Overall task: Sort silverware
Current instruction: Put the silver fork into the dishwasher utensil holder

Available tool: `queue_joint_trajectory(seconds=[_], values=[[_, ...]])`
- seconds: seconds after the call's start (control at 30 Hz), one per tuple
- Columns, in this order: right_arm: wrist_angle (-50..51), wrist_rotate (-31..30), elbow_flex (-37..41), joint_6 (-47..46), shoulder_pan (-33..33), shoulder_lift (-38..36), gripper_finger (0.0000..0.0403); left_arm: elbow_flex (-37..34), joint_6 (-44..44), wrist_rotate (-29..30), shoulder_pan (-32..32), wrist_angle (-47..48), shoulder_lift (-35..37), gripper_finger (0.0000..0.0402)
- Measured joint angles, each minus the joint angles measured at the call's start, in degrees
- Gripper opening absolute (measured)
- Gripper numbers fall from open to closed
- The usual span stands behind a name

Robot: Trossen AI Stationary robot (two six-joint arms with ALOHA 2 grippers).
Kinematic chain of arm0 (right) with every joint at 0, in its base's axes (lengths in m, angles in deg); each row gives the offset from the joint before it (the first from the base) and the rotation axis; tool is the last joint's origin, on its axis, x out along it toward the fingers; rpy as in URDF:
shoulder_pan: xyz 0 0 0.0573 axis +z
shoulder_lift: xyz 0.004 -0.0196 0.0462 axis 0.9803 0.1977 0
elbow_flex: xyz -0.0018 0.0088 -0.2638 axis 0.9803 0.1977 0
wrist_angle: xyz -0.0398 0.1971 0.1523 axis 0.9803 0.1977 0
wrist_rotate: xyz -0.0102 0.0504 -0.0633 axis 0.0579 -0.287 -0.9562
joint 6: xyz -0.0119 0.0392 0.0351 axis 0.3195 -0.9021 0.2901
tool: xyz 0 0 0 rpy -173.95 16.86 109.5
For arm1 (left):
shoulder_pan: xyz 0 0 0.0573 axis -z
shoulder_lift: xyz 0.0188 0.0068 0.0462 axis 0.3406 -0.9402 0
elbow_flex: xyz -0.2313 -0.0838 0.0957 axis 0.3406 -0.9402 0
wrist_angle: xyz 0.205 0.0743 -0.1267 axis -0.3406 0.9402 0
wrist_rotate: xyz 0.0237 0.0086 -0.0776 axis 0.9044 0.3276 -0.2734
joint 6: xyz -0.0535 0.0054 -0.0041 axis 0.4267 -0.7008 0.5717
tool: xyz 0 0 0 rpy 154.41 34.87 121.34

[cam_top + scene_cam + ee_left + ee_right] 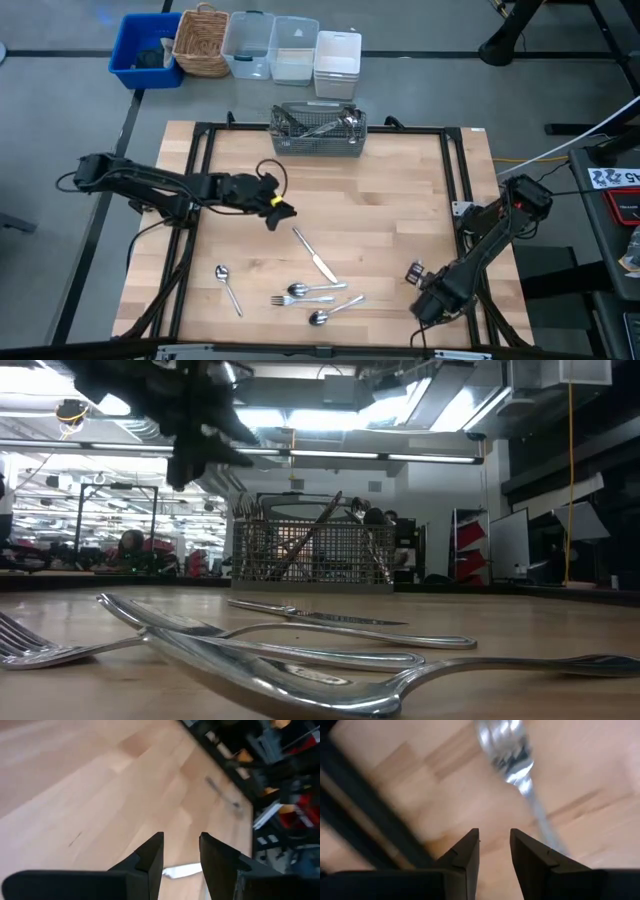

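Loose silverware lies flat on the wooden table (400,190) toward its near edge: a knife (313,255), a spoon (228,285), a fork (297,299) and two more spoons (335,308). More silverware stands in the grey wire-mesh basket (318,128) at the far edge. My left gripper (280,213) is open and empty above the table, just over the knife's far tip, and the blade (180,869) shows below its fingers. My right gripper (425,298) is open and empty near the table's near right corner. A fork (512,757) lies on the wood just ahead of it.
Black frame rails (468,210) run along the table's sides. Beyond the far edge stand a blue bin (148,50), a wicker basket (202,40) and clear and white tubs (295,50). In the low view the silverware (300,650) fills the foreground in front of the wire-mesh basket (315,550).
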Motion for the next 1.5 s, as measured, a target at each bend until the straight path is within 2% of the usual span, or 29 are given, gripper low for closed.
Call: queue_joint_trajectory(seconds=[0.1, 0.27, 0.57, 0.93, 1.3, 1.5], values=[[-4.94, -2.46, 1.22, -0.05, -0.06, 0.02, 0.0111, 0.0, 1.53, 1.15, 0.95, -0.12, -3.37, 0.0111], [-11.77, -2.76, 2.79, 0.01, -0.12, 0.02, 0.0111, 0.0, 4.34, 1.3, 2.3, -2.62, -8.73, 0.0111], [-16.29, -4.17, 7.68, 0.24, -0.12, 0.02, 0.0111, 0.0, 4.74, 1.28, 4.59, -14.63, -15.57, 0.0111], [-23.37, -6.62, 9.7, 0.42, -0.12, 0.04, 0.0111, 0.0, 4.8, 1.28, 5.7, -16.4, -16.31, 0.0111], [-24.68, -10.87, 9.47, 0.11, -0.12, 3.86, 0.0111, 0.0, 4.04, 1.28, 5.7, -16.28, -16.31, 0.0111], [-24.95, -11.26, 9.47, 0.24, -0.12, 5.2, 0.011, 0.0, 4.06, 1.28, 5.76, -16.04, -16.31, 0.0111]])
